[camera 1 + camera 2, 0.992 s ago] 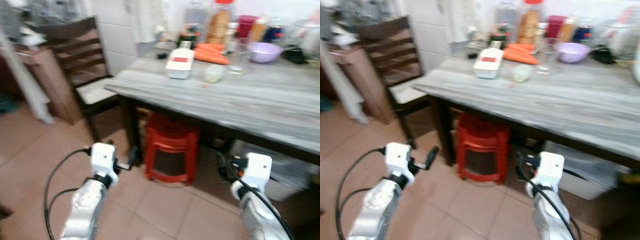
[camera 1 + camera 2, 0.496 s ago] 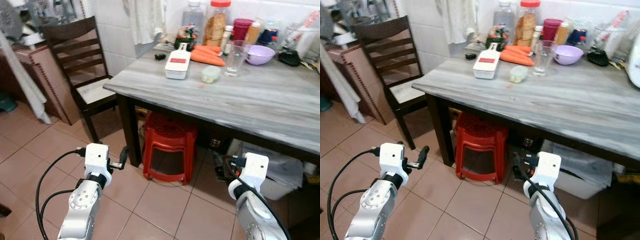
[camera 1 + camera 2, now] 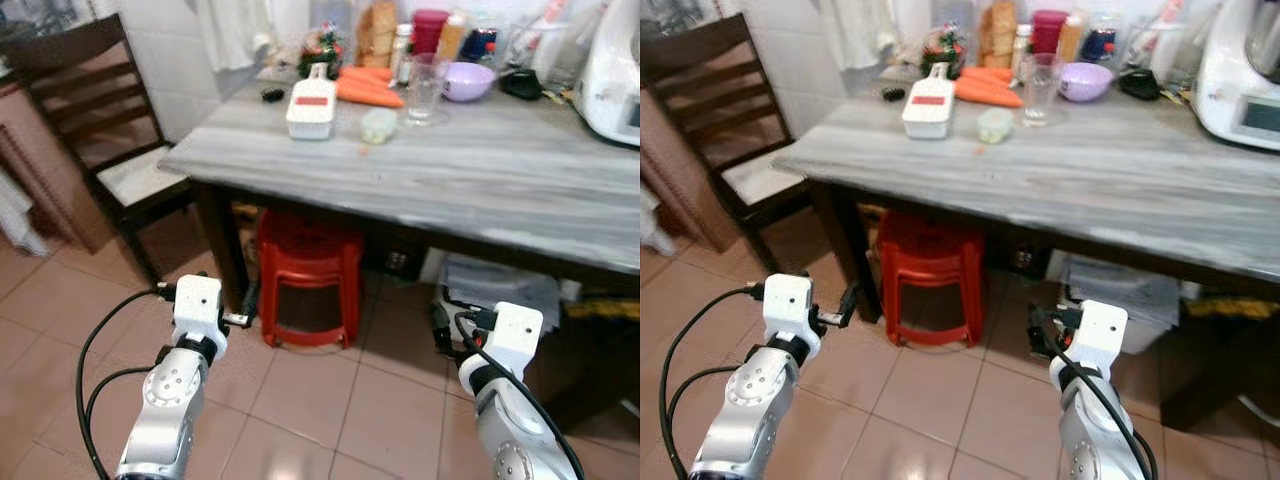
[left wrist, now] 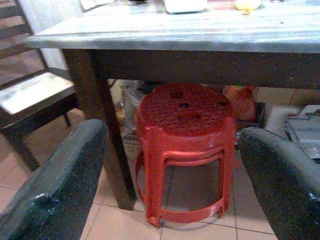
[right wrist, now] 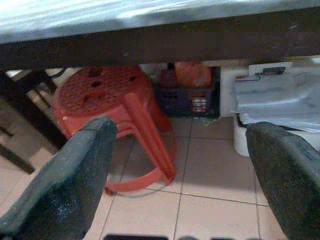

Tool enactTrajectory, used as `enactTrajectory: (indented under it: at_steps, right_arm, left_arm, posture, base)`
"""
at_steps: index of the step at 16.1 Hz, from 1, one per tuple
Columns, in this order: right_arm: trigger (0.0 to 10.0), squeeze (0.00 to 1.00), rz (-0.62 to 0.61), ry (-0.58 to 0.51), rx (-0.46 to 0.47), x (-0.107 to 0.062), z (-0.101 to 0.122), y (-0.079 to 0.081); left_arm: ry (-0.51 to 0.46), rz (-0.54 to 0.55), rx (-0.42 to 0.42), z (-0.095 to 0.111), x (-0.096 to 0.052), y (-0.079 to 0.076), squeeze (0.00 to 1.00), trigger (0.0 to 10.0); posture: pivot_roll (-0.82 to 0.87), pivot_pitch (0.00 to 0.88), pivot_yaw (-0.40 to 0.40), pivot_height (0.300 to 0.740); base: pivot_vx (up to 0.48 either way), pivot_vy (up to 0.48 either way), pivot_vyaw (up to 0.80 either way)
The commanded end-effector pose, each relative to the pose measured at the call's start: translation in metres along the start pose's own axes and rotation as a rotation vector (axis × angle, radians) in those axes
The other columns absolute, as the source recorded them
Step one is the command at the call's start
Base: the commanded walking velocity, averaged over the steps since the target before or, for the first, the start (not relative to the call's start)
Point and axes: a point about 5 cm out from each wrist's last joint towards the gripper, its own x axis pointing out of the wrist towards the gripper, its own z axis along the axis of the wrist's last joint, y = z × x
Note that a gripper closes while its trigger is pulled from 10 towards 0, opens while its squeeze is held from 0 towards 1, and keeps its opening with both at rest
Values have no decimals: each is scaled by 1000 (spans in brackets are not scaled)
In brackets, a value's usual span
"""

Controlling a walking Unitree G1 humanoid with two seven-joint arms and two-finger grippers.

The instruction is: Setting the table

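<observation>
Both grippers' fingers spread wide, empty, at about table-top height before the table (glass farther ahead).

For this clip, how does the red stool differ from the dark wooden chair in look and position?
The red stool is backless moulded plastic with a perforated round seat; the wooden chair is dark, with a slatted back and a pale seat. The stool is tucked under the grey table; the chair stands at the table's end, outside its edge. Both rest on the tiled floor, unoccupied.

Red stool under table
</observation>
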Motion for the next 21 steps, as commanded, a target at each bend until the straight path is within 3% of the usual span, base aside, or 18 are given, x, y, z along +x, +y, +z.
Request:
enactTrajectory:
  at_steps: [1,5,8,12,15,18,21]
  right_arm:
    - [10000,0,11,-22,-3,-1,5,3]
    - [10000,0,12,-107,-164,1,21,3]
    - [10000,0,43,-179,-127,-4,32,7]
    - [10000,0,62,-197,-158,-7,32,12]
    - [10000,0,39,-281,-219,-11,43,14]
    - [10000,0,20,-307,-242,-16,45,12]
    - [10000,0,10,-292,-234,-16,41,10]
  left_arm:
    - [18,19,12,-2,-1,4,0,10000]
    - [-7,31,7,6,1,4,0,10000]
    - [-66,28,-8,25,5,0,0,10000]
    - [-66,18,-3,24,5,1,0,10000]
    - [-112,-28,-56,33,7,-1,0,10000]
    - [-138,-65,-58,37,5,-8,0,10000]
    - [-126,-72,-72,32,3,-9,0,10000]
  posture:
    - [-20,0,20,740]
    - [-24,0,11,740]
    - [-25,0,5,740]
    - [-26,0,39,740]
    - [-31,0,44,740]
    - [-32,0,37,740]
    - [-28,0,31,740]
  base:
    - [-296,0,0]
    - [-307,0,0]
    - [-309,0,0]
    - [-305,0,0]
    - [0,0,0]
    - [0,0,0]
    - [0,-355,-713]
